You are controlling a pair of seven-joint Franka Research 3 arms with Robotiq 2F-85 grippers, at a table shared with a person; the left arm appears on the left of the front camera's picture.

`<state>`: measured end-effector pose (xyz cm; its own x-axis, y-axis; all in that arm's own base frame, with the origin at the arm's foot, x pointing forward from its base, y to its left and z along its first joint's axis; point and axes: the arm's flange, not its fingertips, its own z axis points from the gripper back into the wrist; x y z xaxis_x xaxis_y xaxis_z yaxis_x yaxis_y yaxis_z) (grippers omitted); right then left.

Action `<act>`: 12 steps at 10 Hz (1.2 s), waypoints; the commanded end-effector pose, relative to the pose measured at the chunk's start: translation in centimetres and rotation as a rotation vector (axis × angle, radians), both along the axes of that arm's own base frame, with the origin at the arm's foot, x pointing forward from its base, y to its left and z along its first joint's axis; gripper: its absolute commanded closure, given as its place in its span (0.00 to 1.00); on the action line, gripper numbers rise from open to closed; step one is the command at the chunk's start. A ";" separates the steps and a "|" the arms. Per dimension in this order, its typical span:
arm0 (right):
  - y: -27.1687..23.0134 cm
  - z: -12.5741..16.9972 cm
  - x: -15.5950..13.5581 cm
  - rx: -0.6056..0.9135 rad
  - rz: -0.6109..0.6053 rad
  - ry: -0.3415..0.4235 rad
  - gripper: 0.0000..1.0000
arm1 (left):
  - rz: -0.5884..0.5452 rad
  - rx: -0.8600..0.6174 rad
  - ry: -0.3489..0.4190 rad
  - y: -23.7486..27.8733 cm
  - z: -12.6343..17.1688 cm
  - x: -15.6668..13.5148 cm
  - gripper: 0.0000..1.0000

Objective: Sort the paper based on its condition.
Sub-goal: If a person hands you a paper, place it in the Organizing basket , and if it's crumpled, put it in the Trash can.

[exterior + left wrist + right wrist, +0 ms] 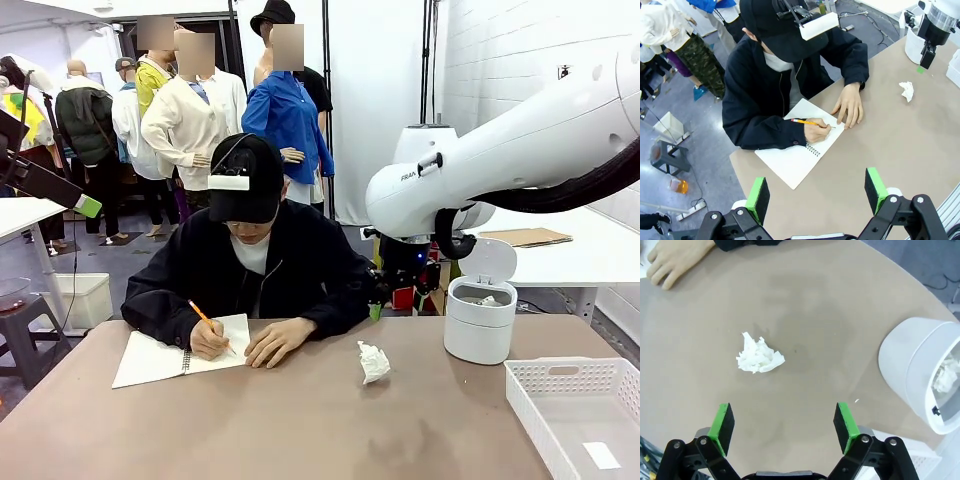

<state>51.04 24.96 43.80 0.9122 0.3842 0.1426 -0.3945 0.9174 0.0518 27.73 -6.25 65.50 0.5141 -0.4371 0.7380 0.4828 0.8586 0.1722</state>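
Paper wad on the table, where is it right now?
In the front view the paper wad lies on the table right of centre, between the person's resting hand and the white bin, touching neither.

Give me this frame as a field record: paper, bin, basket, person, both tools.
loose paper: one crumpled wad on the table, between notebook and bin
bin: white, lid up, crumpled paper inside
basket: white, at the table's near right corner
person: writing in the notebook with a pencil
left tool: open, holding nothing
right tool: open, holding nothing, hovers over the table with the wad ahead of it
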 end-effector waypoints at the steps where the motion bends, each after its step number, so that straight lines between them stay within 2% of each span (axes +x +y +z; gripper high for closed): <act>1: 0.0 -0.1 0.0 -0.001 0.001 0.003 0.00 | -0.001 -0.002 0.008 0.1 0.0 -0.1 0.00; 4: 3.4 -3.3 3.0 -0.091 0.012 0.104 0.00 | -0.001 -0.002 0.008 0.1 0.0 -0.1 0.00; 8: 5.2 -8.2 4.9 -0.138 0.040 0.161 0.00 | -0.001 -0.002 0.008 0.1 0.0 -0.1 0.00; 9: 5.5 -9.4 5.2 -0.152 0.041 0.153 0.00 | -0.001 -0.002 0.008 0.1 0.0 -0.1 0.00; 12: 6.3 -10.8 5.4 -0.127 0.069 0.193 0.00 | -0.001 -0.002 0.008 0.1 0.0 -0.1 0.00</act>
<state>55.87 30.98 33.01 0.8900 0.4510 -0.0673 -0.4502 0.8925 0.0279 27.73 -6.25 65.50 0.5141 -0.4371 0.7380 0.4828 0.8586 0.1722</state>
